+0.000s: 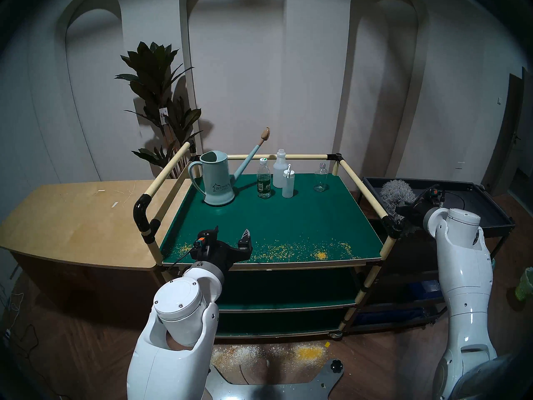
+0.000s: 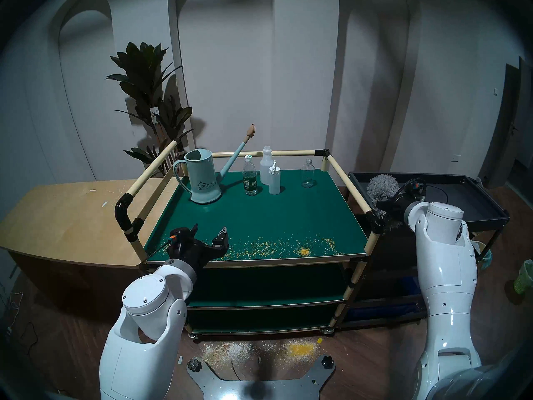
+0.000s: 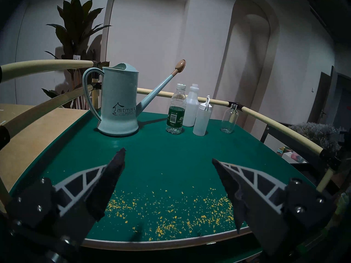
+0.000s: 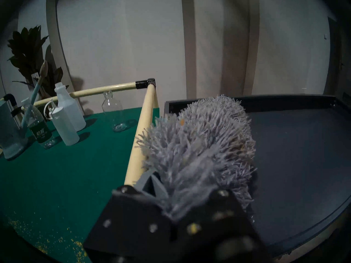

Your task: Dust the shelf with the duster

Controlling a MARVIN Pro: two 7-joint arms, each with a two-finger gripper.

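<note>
My right gripper (image 4: 182,196) was clamped on the duster (image 4: 201,143), over the black tray cart (image 4: 294,162) just right of the shelf (image 1: 288,217); its wrist view showed the grip. My left gripper (image 3: 168,156) gaped empty above yellow crumbs (image 3: 171,209), bare green board ahead.

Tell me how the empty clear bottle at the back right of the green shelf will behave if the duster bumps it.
The clear bottle looks empty and capless, so probably light and easily tipped. It seems round, so once down it may roll. If glass, possibly fragile.
</note>
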